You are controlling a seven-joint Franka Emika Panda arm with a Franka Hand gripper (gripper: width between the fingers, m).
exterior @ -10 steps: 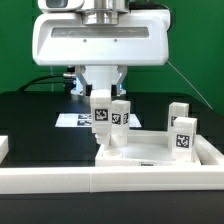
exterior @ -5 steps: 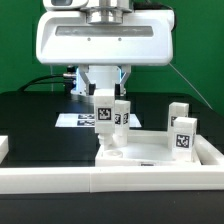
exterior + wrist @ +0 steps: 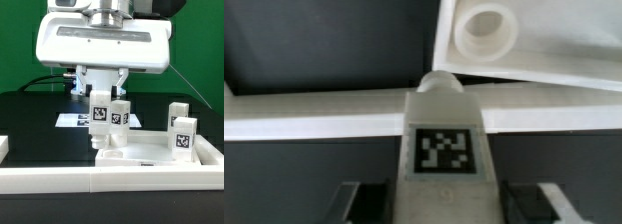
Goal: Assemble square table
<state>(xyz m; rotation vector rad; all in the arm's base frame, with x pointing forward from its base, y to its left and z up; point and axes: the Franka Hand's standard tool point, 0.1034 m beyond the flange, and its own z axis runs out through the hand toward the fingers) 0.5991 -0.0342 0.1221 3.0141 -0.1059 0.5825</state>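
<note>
My gripper is shut on a white peg leg with a black-and-white tag, held upright. The leg's lower end hovers just off the near-left corner of the white square table top. In the wrist view the leg runs out from between my fingers, its rounded tip beside the top's rim. A round screw hole shows in the top. A second leg stands just behind the held one. Two more legs stand at the exterior view's right.
A long white border rail runs along the front, with raised ends at both sides. The marker board lies flat on the black table behind the legs. Cables hang behind the arm.
The hand has turned slightly and the held leg's tag now looks a little tilted. The table top and the other legs have not moved.
</note>
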